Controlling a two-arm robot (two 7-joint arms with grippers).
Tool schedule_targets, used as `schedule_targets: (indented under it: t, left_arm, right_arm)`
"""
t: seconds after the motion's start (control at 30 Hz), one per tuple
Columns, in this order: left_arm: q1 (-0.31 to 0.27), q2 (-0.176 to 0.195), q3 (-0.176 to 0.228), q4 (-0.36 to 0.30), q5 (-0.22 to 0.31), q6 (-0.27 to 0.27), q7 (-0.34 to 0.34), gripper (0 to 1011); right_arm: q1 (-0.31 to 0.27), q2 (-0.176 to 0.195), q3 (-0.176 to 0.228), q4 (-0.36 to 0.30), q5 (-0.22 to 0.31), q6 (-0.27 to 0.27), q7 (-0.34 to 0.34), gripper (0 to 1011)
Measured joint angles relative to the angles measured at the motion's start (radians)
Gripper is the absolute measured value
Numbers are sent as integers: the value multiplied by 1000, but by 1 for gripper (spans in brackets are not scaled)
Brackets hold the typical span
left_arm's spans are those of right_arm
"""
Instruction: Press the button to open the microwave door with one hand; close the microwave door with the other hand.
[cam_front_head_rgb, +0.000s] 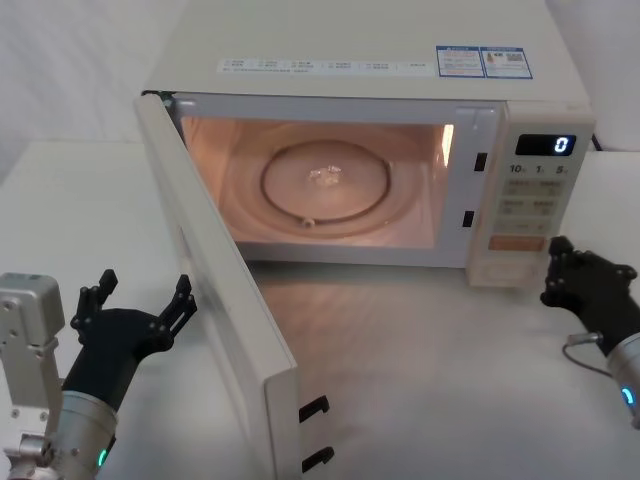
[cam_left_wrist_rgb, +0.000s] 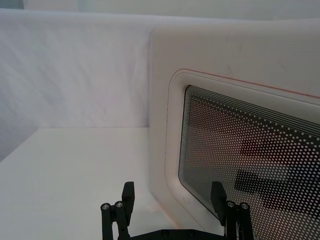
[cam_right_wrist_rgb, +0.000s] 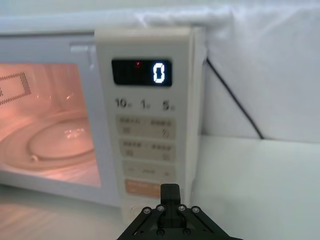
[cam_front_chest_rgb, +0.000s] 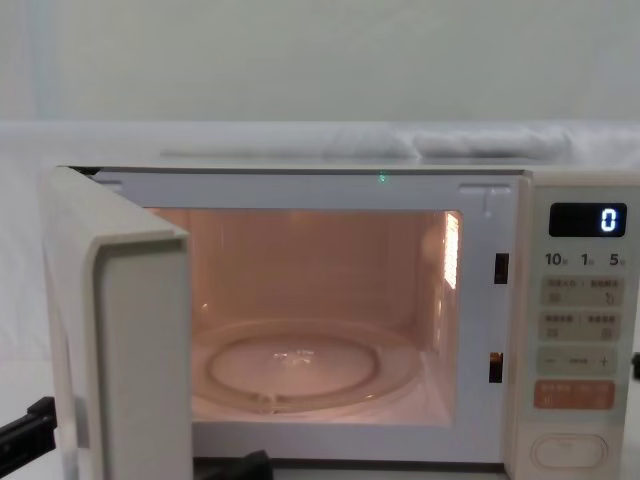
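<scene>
The microwave door (cam_front_head_rgb: 215, 300), rigid and hinged, stands open; the left gripper (cam_front_head_rgb: 140, 315), fingers spread, should push its flat outer face near the free edge, while the right gripper (cam_front_head_rgb: 575, 275), fingers pressed together, hovers by the button (cam_front_chest_rgb: 568, 452).

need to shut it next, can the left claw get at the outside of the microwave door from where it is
Probably yes. The left claw hovers open just outside the swung-open microwave door, facing its dotted window, and nothing lies between them. A push toward the oven looks feasible.
</scene>
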Motion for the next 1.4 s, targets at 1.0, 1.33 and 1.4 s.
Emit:
schedule_targets:
  t: [1.0, 1.33, 1.4]
  left_arm:
    - [0, 0, 0, 0, 0, 0, 0, 1001]
    - [0, 0, 0, 0, 0, 0, 0, 1001]
    - [0, 0, 0, 0, 0, 0, 0, 1001]
  right_arm:
    - [18, 127, 64, -7, 131, 38, 111, 0]
    - [19, 123, 66, -7, 130, 38, 110, 4]
    - [19, 123, 67, -7, 130, 38, 110, 56]
